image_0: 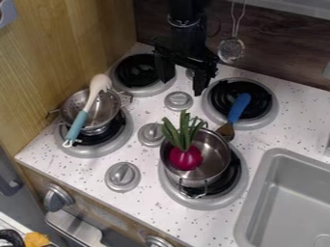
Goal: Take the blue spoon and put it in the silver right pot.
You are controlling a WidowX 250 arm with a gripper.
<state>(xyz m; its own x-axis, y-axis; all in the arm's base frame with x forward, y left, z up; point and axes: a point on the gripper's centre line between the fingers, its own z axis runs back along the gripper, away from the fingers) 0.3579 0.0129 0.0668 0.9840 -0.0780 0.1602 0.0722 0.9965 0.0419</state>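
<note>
A silver two-handled pot waits on the near burner, a leafy purple beet sitting at its 9 o'clock side. Just beyond the rim, at 1 o'clock from the pot, the brown head of the blue spoon points back toward it; whether the two touch cannot be told. The spoon's blue handle slants away between 12 and 1 o'clock, over the edge of the far burner.

The utensil looks light and stiff, unlikely to bend or break, though its smooth, rounded handle may roll or slip if pinched off-centre. The best hold is probably mid-handle, across its width, near enough the head to limit tipping. A grip at the far tip would likely let the head swing down, and the beet could get in its way at the pot.

Farther back, the robot's black hand hangs with its two fingers parted and nothing between them. The spoon lies apart from it, lower and nearer the camera, at roughly 4 o'clock from the fingertips.
</note>
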